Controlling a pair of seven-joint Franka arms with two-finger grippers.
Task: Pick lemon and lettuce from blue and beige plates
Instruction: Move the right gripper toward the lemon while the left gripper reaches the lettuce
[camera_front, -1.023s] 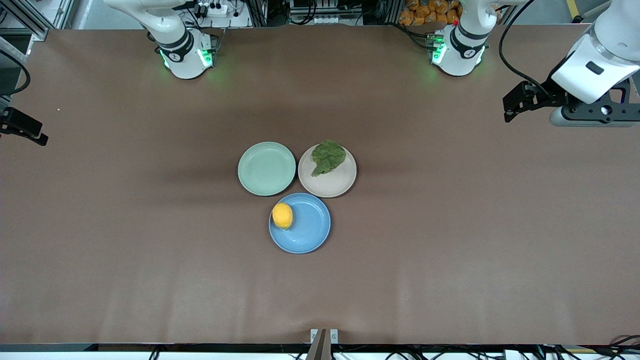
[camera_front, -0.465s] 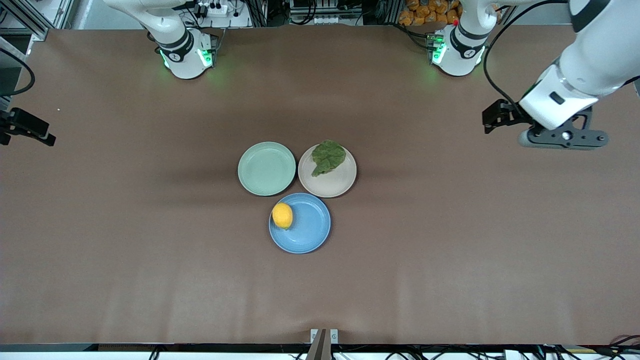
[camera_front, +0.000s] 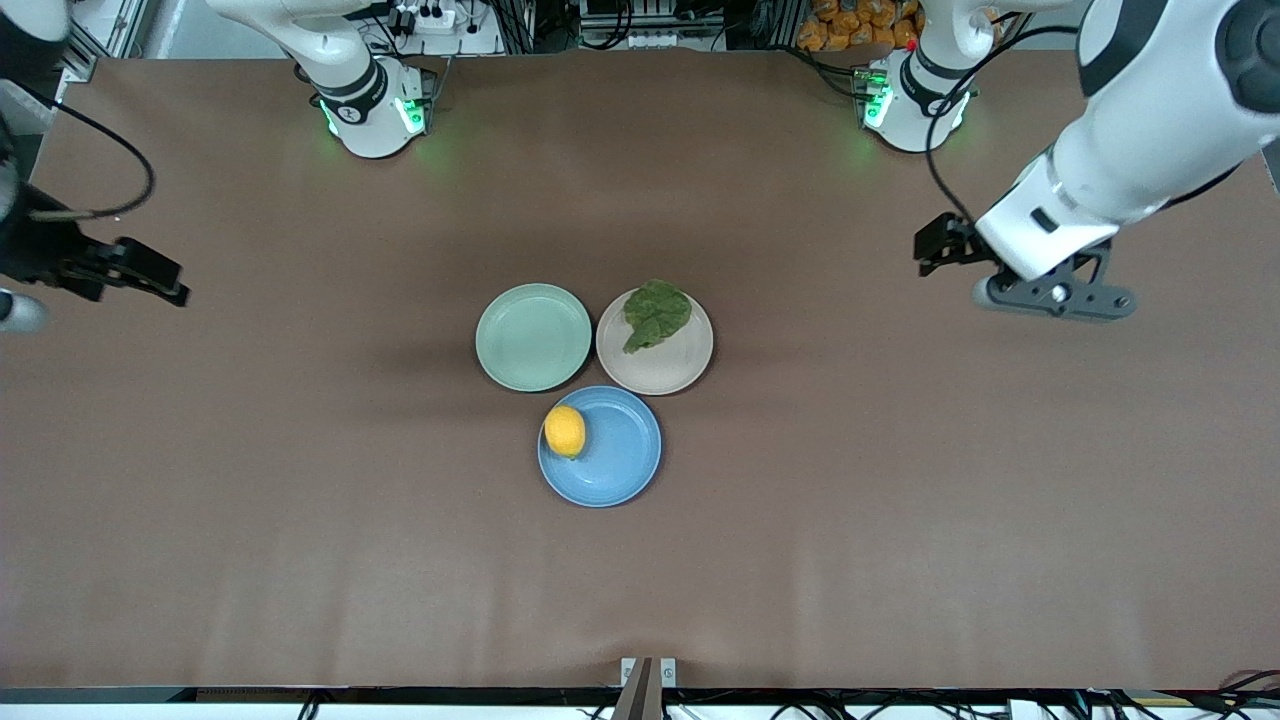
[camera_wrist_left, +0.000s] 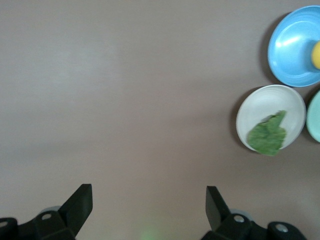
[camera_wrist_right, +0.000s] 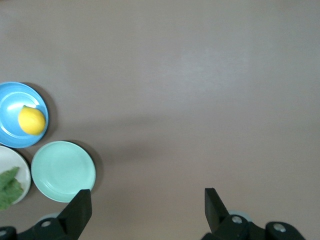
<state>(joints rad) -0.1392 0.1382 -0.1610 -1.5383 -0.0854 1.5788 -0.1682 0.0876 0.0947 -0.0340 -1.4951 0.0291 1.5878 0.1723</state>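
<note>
The left gripper hangs in the air over bare table toward the left arm's end, its wrist tilted and the fingers spread wide with nothing between them. The right gripper hangs over bare table toward the right arm's end, its fingers likewise parted and empty.

Since a second ago both arms have swung inward over the table: the left gripper has come in toward the plates, and the right gripper, then barely showing at the table's edge, now reaches well over the cloth. The plates and food have not moved.

The lemon sits on the blue plate, at its rim toward the right arm's end. The lettuce lies on the beige plate, on the part farther from the front camera. A mint-green plate lies just beside both, bare.

In the front view most of the right arm is cut off by the frame's edge.
</note>
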